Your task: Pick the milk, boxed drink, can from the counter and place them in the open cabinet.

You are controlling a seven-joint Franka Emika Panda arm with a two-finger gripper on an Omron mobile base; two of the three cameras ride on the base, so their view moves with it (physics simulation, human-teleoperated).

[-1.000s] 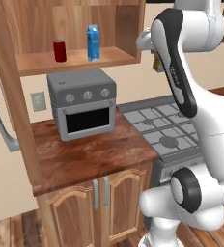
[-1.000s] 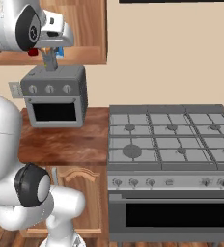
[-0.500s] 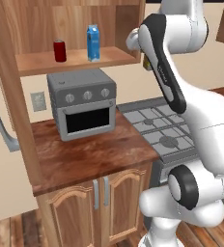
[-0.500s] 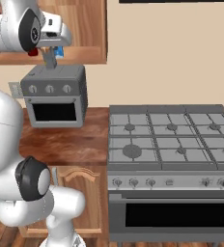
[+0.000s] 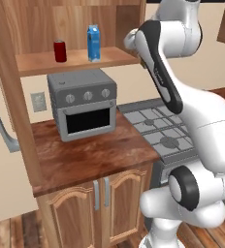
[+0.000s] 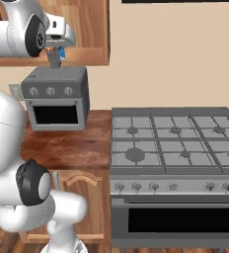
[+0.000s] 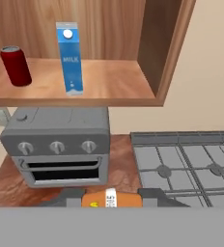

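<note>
**Last box on its way up to the shelf**

The milk (image 7: 69,58) and the can (image 7: 16,65) stand on the wooden shelf of the open cabinet (image 7: 104,87). The milk is a tall blue carton. The can is red and sits a little way to its left. Both are upright and do not touch.

The gripper (image 7: 111,200) is clenched on the boxed drink (image 7: 97,200). It is the small orange box, and its top peeks up between the two dark fingers at the bottom of the hand view. In the right base view the gripper (image 6: 55,55) hangs high, just above the grey toaster oven (image 6: 57,99) and in front of the cabinet.

In the last second the arm has swung a bit. Its elbow has moved to the left in the left base view, nearer to the shelf. The hand has stayed up high. The milk and the can have not moved at all.

So two things look done and one is left. The box needs to go forward, over the shelf edge, to the bare spot right of the milk. The arm should take care not to bump the milk, because a tall carton tips easily. The counter (image 5: 95,155) below has only the toaster oven on it.
</note>
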